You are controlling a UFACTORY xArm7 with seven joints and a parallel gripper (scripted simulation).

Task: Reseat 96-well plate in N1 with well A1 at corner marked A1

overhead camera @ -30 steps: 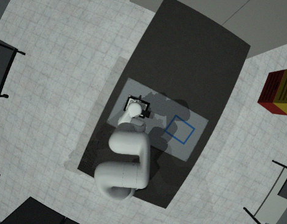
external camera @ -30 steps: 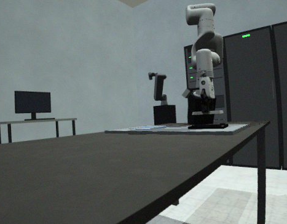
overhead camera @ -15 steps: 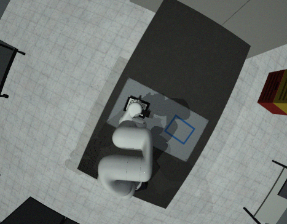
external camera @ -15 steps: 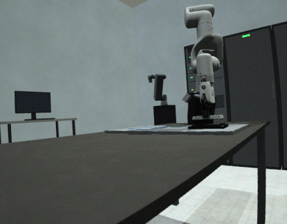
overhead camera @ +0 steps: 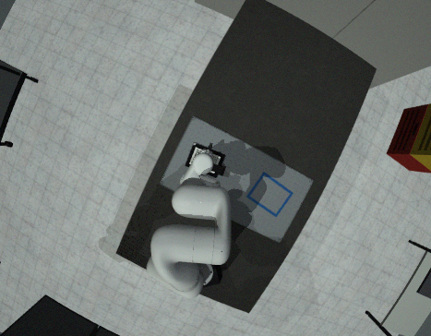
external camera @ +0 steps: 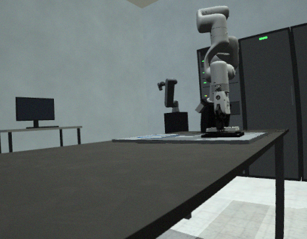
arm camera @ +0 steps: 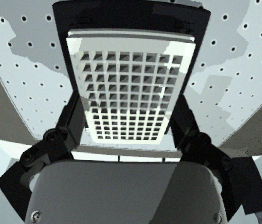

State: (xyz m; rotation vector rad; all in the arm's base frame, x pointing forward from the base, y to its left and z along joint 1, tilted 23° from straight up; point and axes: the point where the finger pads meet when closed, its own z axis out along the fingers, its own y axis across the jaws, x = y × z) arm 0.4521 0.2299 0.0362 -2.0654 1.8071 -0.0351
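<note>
The white 96-well plate [arm camera: 129,96] lies between my two black fingers, over the black plate nest N1 [arm camera: 131,16]. My gripper [arm camera: 128,103] is shut on the plate's long sides. In the top view the plate and nest sit at the left end of the grey deck, mostly hidden under my wrist. In the side view my gripper [external camera: 221,123] stands upright on the nest [external camera: 223,133], low over the deck. I cannot tell which corner of the plate is cut off.
The blue taped outline B1 [overhead camera: 269,194] lies on the grey perforated deck [overhead camera: 236,185], to the right of the nest. The deck rests on a long dark table [external camera: 125,171]. My arm's white links [overhead camera: 195,231] hang over the deck's near side.
</note>
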